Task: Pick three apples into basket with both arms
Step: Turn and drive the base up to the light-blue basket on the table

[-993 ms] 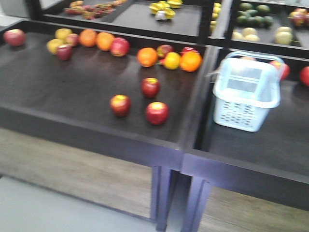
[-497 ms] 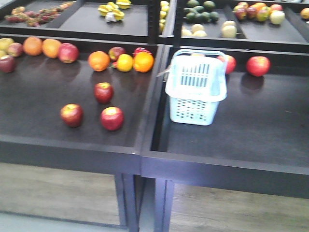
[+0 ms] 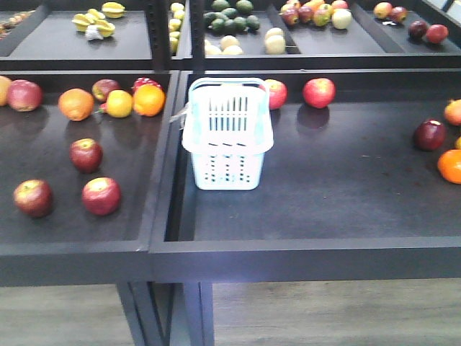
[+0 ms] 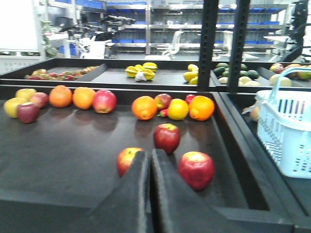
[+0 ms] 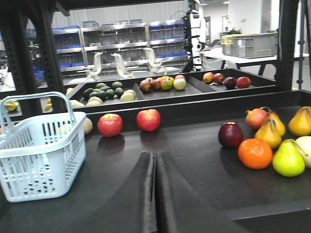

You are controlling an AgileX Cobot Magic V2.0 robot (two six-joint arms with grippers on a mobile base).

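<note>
On the black bench (image 3: 346, 187), three apples (image 3: 86, 154) lie apart from the other fruit, left of the basket (image 3: 227, 169). The left gripper (image 4: 148, 154) and right gripper (image 5: 155, 155) are closed, holding nothing.

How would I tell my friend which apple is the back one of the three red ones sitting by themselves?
Find the pale blue basket, then look into the tray left of it. In front of the row of oranges, three red ones sit apart: the back apple is the single one nearest the oranges, behind the front pair.
</note>
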